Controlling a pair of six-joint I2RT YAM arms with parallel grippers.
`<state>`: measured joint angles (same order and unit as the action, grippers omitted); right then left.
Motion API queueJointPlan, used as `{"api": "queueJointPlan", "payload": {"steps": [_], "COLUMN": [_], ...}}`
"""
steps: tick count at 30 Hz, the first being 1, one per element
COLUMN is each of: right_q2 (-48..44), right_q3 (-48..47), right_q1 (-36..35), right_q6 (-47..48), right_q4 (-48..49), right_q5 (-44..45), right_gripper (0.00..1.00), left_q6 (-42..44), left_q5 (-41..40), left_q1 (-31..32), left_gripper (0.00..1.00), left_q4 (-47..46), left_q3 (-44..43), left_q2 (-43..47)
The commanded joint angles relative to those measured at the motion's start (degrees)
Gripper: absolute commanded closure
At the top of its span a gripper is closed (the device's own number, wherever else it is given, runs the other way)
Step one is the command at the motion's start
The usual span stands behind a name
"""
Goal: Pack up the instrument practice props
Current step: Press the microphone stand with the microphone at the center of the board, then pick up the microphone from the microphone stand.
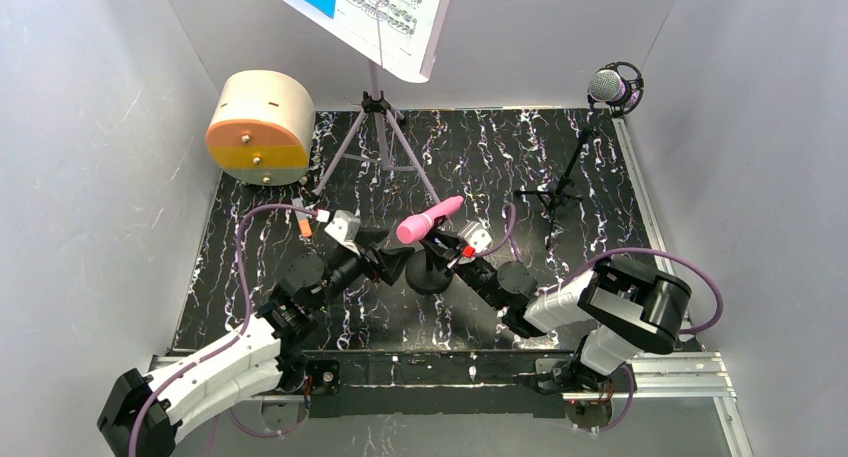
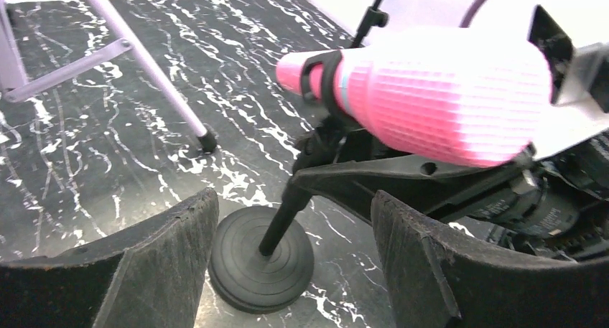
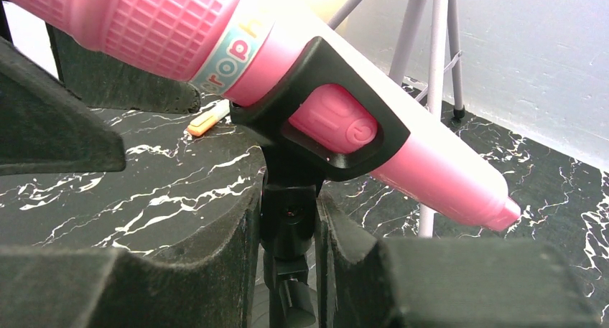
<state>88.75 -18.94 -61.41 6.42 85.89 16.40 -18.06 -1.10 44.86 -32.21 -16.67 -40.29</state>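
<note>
Honestly, you're barely off the start line here. Nothing looks packed yet.

The pink handheld microphone (image 1: 430,220) sits tilted in the clip (image 3: 323,127) of its little black desk stand (image 2: 262,263), mid-table, right in front of both arms. Your right gripper (image 3: 287,220) has its jaws pinched on the stand's stem just under the clip, so the stand is braced. Your left gripper (image 2: 294,199) has its jaws spread wide, up in the air by the stand, well above the round base, touching nothing I can see. My guess is the step in hand is getting the mic out of that clip.

Everything else is untouched:
- The lilac music stand (image 1: 378,127) is up at the far side, with the sheet music (image 1: 385,2) on it.
- The silver-mesh mic (image 1: 607,84) is on its tripod (image 1: 560,189) in the far right corner.

The cream drum-shaped box with the orange band (image 1: 258,127) at far left might be where it all goes, but I can't tell if it's open.

So all of the packing is left.
</note>
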Motion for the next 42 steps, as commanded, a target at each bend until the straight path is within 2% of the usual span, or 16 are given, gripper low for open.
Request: {"api": "queueJointPlan", "payload": {"steps": [1,10,21,26,30,36,39,42], "right_q2": [1.44,2.03,3.69,4.56,4.85,4.79,4.85,4.89], "right_q3": [-0.22,-0.42,0.53,1.22,1.39,0.81,0.18,-0.5], "right_q1": [0.45,0.03,-0.71,-1.25,-1.35,-1.35,-1.35,-1.33], "right_q6": [3.36,4.5,4.66,4.66,4.76,7.27,9.05,10.56], "right_q4": [-3.24,-4.06,-2.24,-0.99,-0.72,-1.26,-2.21,-3.53], "right_q5": [3.27,3.65,3.4,3.42,5.05,7.96,8.11,7.76], "right_gripper": [0.99,0.99,0.99,0.99,0.99,0.99,0.99,0.99], "left_q6": [0.45,-2.38,-11.99,-17.57,-16.51,-11.79,-7.75,-4.28], "left_q5": [6.08,8.34,-8.22,-11.94,-9.69,-2.6,-0.61,-2.31], "left_q1": [0.23,0.22,0.23,0.2,0.22,0.15,0.21,0.21], "left_gripper": [0.24,0.22,0.23,0.23,0.23,0.21,0.2,0.2], "left_q4": [-3.04,-2.42,-3.32,-5.82,-4.91,7.06,17.33,28.46], "left_q3": [-3.45,-8.7,-8.83,-7.86,-8.32,-12.61,-17.27,-22.52], "left_q2": [-1.09,-5.93,-5.09,-6.05,-6.04,-3.94,-2.33,-0.64]}}
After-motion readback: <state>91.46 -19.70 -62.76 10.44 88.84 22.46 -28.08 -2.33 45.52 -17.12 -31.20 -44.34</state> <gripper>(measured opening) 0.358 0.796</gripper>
